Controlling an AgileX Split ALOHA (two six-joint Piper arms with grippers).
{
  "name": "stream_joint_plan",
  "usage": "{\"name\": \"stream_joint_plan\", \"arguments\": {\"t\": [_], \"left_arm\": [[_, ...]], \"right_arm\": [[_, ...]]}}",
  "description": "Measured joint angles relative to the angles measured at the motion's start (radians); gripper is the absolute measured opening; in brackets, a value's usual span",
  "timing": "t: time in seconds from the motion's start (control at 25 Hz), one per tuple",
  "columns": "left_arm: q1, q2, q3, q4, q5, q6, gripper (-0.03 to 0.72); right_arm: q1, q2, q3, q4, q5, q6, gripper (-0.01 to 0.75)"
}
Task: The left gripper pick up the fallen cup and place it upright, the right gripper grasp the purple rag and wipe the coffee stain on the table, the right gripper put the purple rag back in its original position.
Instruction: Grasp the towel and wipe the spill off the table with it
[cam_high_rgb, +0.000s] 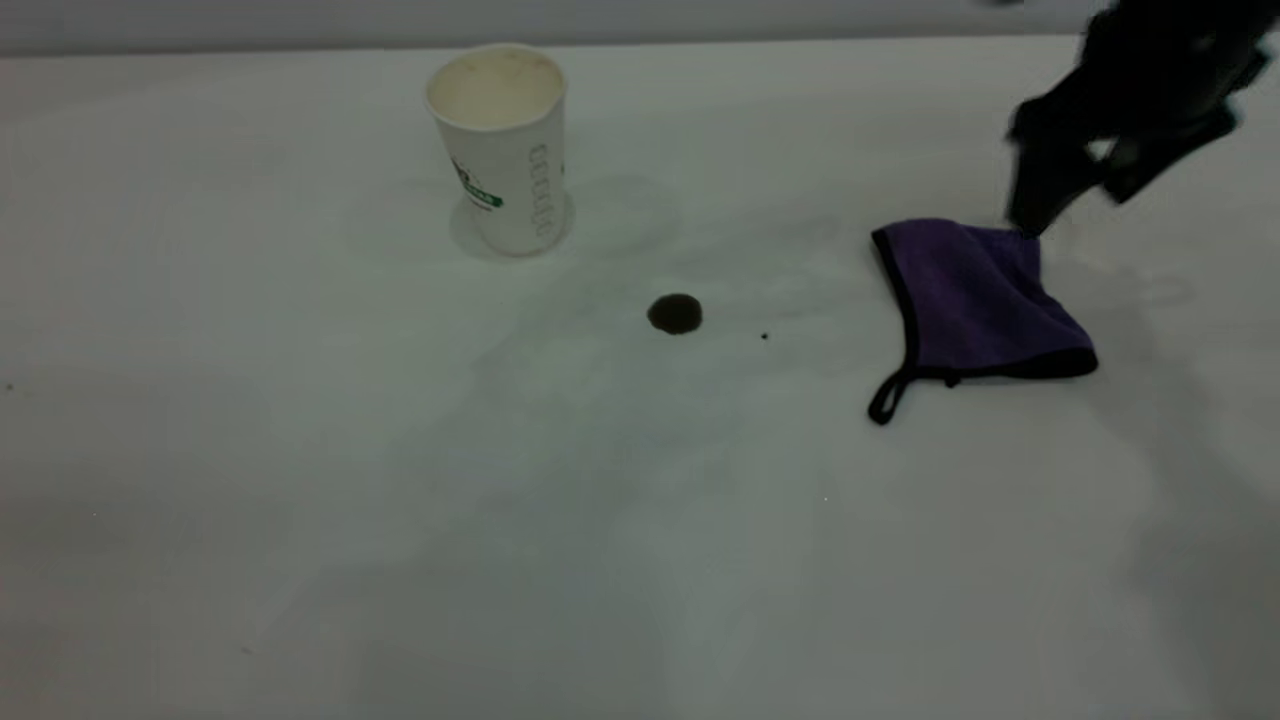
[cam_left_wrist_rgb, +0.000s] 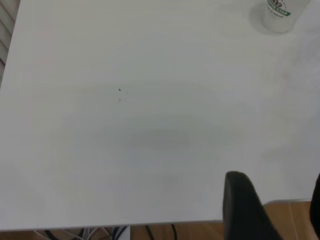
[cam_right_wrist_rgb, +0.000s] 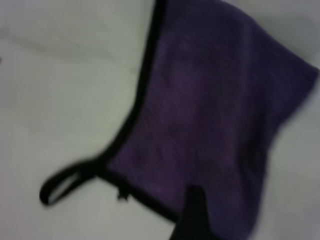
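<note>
The white paper cup (cam_high_rgb: 503, 150) stands upright at the back of the table (cam_high_rgb: 300, 480), left of centre; its base also shows in the left wrist view (cam_left_wrist_rgb: 280, 15). The dark brown coffee stain (cam_high_rgb: 675, 313) lies mid-table. To its right lies the purple rag (cam_high_rgb: 975, 300) (cam_right_wrist_rgb: 210, 110), black loop toward the front. My right gripper (cam_high_rgb: 1078, 205) hangs open over the rag's far corner, both fingertips well above the cloth; one finger (cam_right_wrist_rgb: 192, 215) shows above the rag. My left gripper (cam_left_wrist_rgb: 280, 210) is open at the table's edge, far from the cup, outside the exterior view.
A tiny black speck (cam_high_rgb: 765, 336) sits just right of the stain. Another speck (cam_left_wrist_rgb: 119, 90) marks the bare white top in the left wrist view. Wood flooring (cam_left_wrist_rgb: 295, 215) and cables (cam_left_wrist_rgb: 100, 233) show past the table's edge.
</note>
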Motion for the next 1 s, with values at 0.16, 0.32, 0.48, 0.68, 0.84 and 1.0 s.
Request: {"name": "stream_joint_plan", "arguments": {"t": [0.16, 0.32, 0.48, 0.68, 0.84, 1.0], "left_arm": [[0.000, 0.000, 0.000, 0.000, 0.000, 0.000, 0.391], [0.000, 0.000, 0.000, 0.000, 0.000, 0.000, 0.391], [0.000, 0.000, 0.000, 0.000, 0.000, 0.000, 0.391], [0.000, 0.000, 0.000, 0.000, 0.000, 0.000, 0.391], [0.000, 0.000, 0.000, 0.000, 0.000, 0.000, 0.391], [0.000, 0.000, 0.000, 0.000, 0.000, 0.000, 0.391]], "right_arm": [[0.018, 0.122, -0.089, 0.004, -0.001, 0.000, 0.690], [0.022, 0.211, -0.166, 0.006, 0.001, 0.000, 0.682], [0.019, 0.256, -0.210, 0.006, 0.002, 0.000, 0.672], [0.009, 0.270, -0.223, 0.006, 0.003, 0.022, 0.595], [0.001, 0.277, -0.231, 0.007, 0.005, 0.039, 0.352], [0.012, 0.278, -0.232, 0.033, 0.012, 0.038, 0.088]]}}
